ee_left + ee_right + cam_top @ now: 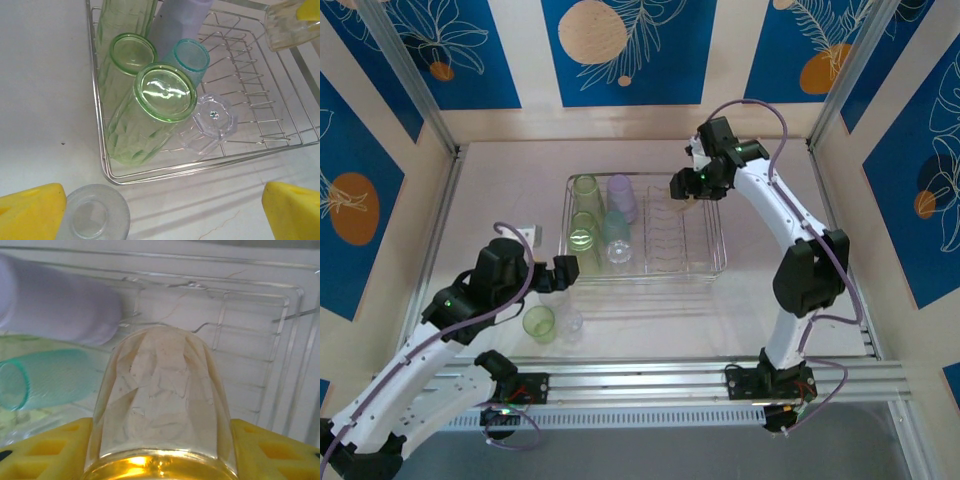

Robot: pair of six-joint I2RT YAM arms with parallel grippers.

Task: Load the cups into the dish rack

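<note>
Holding the translucent amber plastic tumbler, the right gripper should lower it squarely into the silvery wire dish rack.

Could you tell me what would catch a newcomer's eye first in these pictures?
First, the amber cup gripped by the right gripper over the far edge of the dish rack's right half. Then the green cups, lilac cup and teal cup crowded into the rack's left end. The left gripper stands open at the rack's near left corner, by a loose green cup on the table.
</note>
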